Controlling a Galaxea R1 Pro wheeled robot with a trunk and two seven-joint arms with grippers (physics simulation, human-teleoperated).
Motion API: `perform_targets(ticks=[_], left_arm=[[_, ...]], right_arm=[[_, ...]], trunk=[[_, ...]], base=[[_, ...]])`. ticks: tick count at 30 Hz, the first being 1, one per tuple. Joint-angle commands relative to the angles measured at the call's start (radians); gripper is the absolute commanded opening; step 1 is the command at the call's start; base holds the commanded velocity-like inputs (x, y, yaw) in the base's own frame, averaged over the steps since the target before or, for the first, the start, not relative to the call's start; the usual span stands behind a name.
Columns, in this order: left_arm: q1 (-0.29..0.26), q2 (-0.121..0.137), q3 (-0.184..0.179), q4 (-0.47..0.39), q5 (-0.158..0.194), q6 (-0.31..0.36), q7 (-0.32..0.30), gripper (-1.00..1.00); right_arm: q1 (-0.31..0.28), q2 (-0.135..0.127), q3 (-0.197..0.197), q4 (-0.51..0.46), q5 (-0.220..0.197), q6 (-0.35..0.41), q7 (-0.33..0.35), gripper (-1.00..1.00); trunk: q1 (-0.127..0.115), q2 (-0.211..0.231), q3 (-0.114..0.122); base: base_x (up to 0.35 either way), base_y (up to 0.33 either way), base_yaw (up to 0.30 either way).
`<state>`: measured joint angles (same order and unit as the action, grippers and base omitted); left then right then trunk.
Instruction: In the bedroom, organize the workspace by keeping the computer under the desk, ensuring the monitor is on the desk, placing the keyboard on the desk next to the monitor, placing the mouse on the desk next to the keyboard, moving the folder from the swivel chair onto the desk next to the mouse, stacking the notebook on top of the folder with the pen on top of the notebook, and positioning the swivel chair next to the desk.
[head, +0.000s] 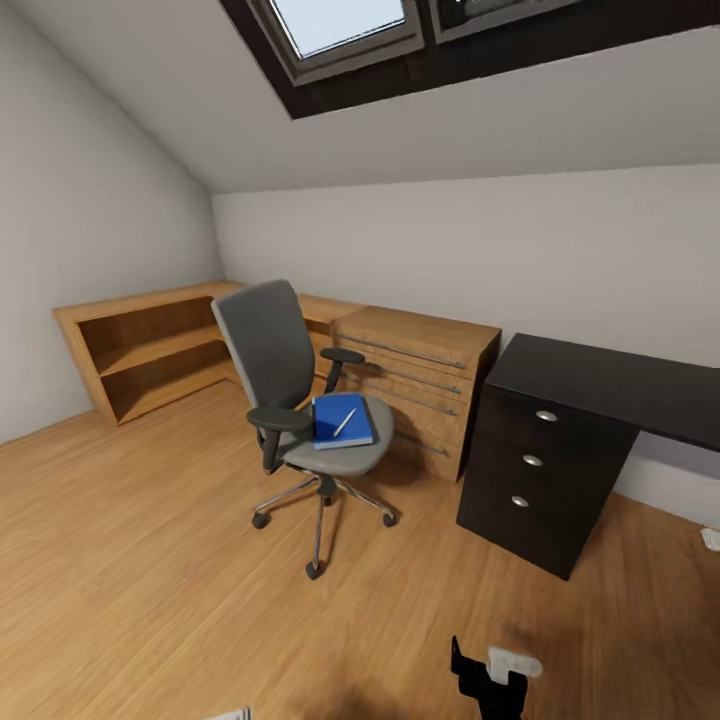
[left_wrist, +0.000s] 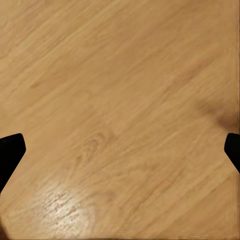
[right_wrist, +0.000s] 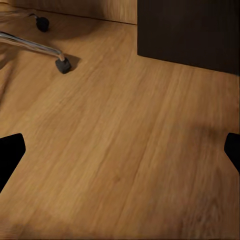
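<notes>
The swivel chair (head: 290, 400), with grey seat and back, stands on the wood floor in the middle of the head view. The blue folder (head: 340, 422) lies flat on its seat, and the thin silvery pen (head: 345, 422) rests on the folder. The black desk (head: 600, 385), with three drawers, stands at the right. Computer, monitor, keyboard, mouse and notebook are out of view. My left gripper (left_wrist: 120, 150) is open over bare floor. My right gripper (right_wrist: 120, 155) is open above the floor, with the chair's caster (right_wrist: 62, 64) and the desk's drawer unit (right_wrist: 190, 30) ahead of it.
A light oak chest of drawers (head: 420, 385) stands between the chair and the desk. Low oak shelving (head: 150, 350) runs along the left wall under the sloped ceiling. Open wood floor (head: 150, 560) spreads at the front left. A small white object (head: 711, 539) lies at the right edge.
</notes>
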<state>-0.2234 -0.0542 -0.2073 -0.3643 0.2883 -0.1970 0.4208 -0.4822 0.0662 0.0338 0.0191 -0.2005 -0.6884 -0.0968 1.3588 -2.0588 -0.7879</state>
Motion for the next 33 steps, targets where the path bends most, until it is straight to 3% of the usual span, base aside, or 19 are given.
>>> perform_targets(ticks=[1,10,24,33], left_arm=[[-0.001,0.001,-0.019,0.008,0.01,-0.007,0.006,1.0],[0.0,0.001,-0.077,0.037,0.012,-0.011,0.004,1.0],[-0.001,0.006,-0.084,0.055,0.013,-0.01,-0.034,1.0],[-0.001,0.008,-0.083,0.057,0.015,-0.008,-0.133,1.0]], right_arm=[[-0.001,0.0,0.004,0.002,-0.003,-0.004,-0.003,1.0],[0.002,0.002,0.004,0.004,-0.002,-0.006,-0.003,1.0],[0.002,-0.002,0.003,0.003,-0.002,-0.007,-0.003,1.0],[0.002,0.0,0.003,0.004,-0.002,-0.007,-0.003,1.0]], trunk=[[-0.004,0.007,0.002],[-0.039,0.07,0.03],[-0.092,0.168,0.073],[-0.127,0.231,0.093]], base=[[0.0,0.0,-0.264],[0.0,0.0,-0.264],[0.0,0.0,-0.265],[0.0,0.0,-0.193]])
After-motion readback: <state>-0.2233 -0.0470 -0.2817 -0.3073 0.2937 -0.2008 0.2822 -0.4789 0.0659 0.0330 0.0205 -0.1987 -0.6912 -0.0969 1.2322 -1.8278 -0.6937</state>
